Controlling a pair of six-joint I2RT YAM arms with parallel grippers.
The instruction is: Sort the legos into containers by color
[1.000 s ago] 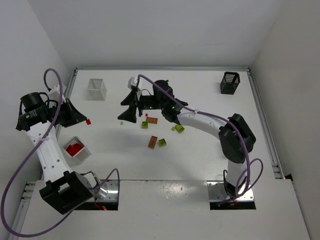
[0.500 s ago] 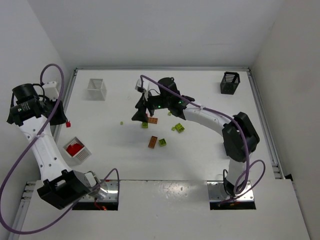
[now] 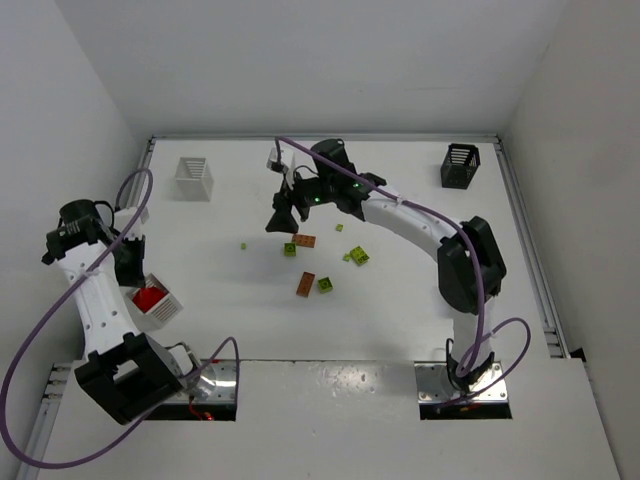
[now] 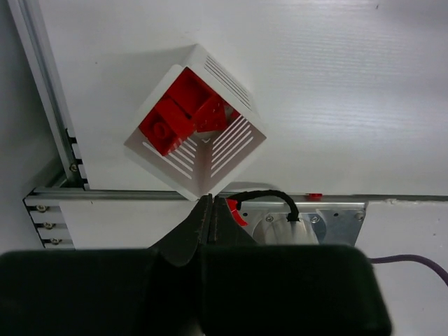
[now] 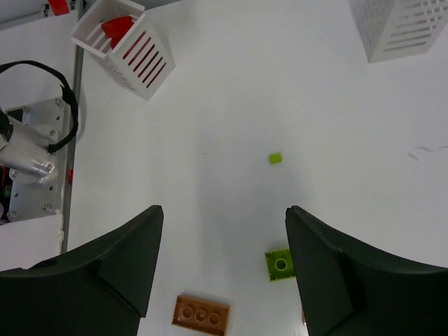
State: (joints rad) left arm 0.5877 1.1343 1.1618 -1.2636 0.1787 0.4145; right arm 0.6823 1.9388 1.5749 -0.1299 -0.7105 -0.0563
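A white basket [image 3: 166, 309] [image 4: 225, 145] [image 5: 145, 61] at the table's left edge holds red legos [image 4: 178, 115]. My left gripper [image 3: 131, 268] [image 4: 211, 199] hangs just beside and above it, shut on a small red lego [image 4: 236, 212] that sticks out at the fingertips. My right gripper [image 3: 283, 220] [image 5: 224, 210] is open and empty above the table's middle. Below it lie a yellow-green lego [image 5: 280, 264] [image 3: 289, 249], an orange-brown lego [image 5: 201, 313] [image 3: 304, 241] and a tiny yellow-green lego [image 5: 275, 159] [image 3: 244, 246]. More legos [image 3: 306, 284] [image 3: 356, 256] lie nearby.
A second white basket [image 3: 194, 178] [image 5: 406, 24] stands at the back left and a black basket [image 3: 459, 166] at the back right. The left arm's base plate with a black cable [image 4: 269, 196] lies just past the basket. Metal rails run along the table's sides.
My left arm has swung down and toward the near side with the red lego, ending over the basket of red legos. My right gripper has shifted slightly right and stays open.
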